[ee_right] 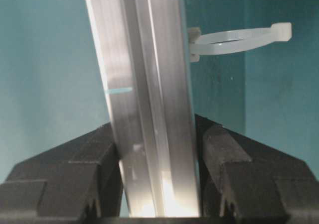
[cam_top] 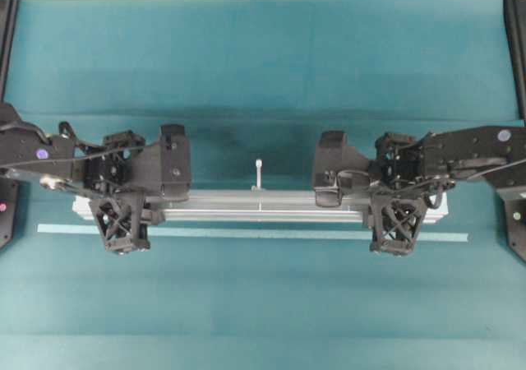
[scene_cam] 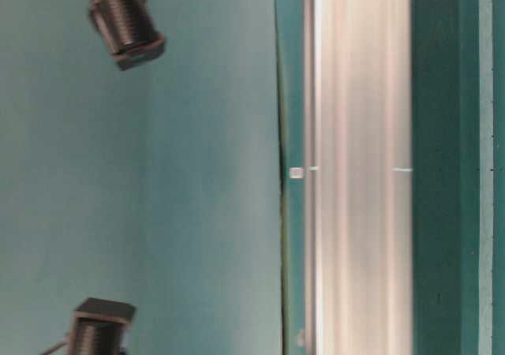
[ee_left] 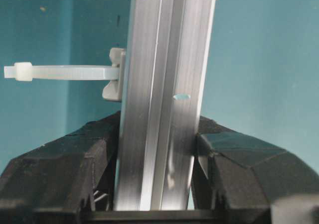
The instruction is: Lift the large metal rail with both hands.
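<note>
Across the middle of the teal table (cam_top: 263, 49), a long metal rail (cam_top: 263, 206) lies crosswise, its ends reaching toward the left and right edges, with a black robot arm at each end. The left gripper (cam_top: 122, 226) straddles the rail near its left end; in the left wrist view its two fingers (ee_left: 65, 176) press against both sides of the grooved silver bar, pinching it. The right gripper (cam_top: 396, 228) does the same near the right end, and the right wrist view shows its fingers (ee_right: 75, 176) clamped flat on either flank of the rail. A small white cable tie sticks out flat from the rail's far edge at mid-length, between the two arms. Each wrist camera also catches the white cable tie (ee_left: 65, 72) sticking out sideways from the rail just beyond the fingers. A thin pale tape strip (cam_top: 263, 233) runs parallel to the rail, just beside it on the near side, from one gripper past the other. The table-level view shows the rail only as a blurred bright band, with dark parts of the arms off to one side.
</note>
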You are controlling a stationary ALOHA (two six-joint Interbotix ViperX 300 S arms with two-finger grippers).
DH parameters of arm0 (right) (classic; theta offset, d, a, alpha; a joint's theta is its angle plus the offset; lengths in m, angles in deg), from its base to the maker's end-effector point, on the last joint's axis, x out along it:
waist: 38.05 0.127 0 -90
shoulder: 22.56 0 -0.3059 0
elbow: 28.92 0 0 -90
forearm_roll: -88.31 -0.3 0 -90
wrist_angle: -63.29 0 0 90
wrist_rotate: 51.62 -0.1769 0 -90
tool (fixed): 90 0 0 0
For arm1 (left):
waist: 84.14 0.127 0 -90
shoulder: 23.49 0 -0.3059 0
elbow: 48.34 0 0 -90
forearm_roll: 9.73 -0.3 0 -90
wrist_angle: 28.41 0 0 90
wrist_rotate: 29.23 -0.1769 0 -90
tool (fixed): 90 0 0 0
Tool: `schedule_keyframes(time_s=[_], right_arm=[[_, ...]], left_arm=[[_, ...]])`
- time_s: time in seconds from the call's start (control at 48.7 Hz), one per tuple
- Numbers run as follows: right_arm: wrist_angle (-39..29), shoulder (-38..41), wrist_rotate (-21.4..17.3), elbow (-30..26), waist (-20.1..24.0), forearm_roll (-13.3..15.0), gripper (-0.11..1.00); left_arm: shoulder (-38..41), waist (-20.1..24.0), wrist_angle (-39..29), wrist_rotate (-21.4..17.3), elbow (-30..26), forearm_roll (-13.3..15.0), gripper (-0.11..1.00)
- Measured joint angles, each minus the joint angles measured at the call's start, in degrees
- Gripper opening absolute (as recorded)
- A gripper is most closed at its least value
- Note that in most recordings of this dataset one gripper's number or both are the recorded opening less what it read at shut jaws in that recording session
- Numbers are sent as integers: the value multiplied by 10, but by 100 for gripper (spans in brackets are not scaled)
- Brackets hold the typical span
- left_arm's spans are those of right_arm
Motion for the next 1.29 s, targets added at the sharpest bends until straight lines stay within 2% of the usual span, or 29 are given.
schedule_keyframes(time_s=[0.39,0.842,1.293], right_arm=[[71,29,5,30,0,-1,40],[77,36,5,33,0,-1,40],[96,37,5,43,1,-1,40]], left_arm=[[26,-1,44,4,28,0,37],[32,-4,91,6,47,-1,37],[32,-17,97,13,55,0,37]])
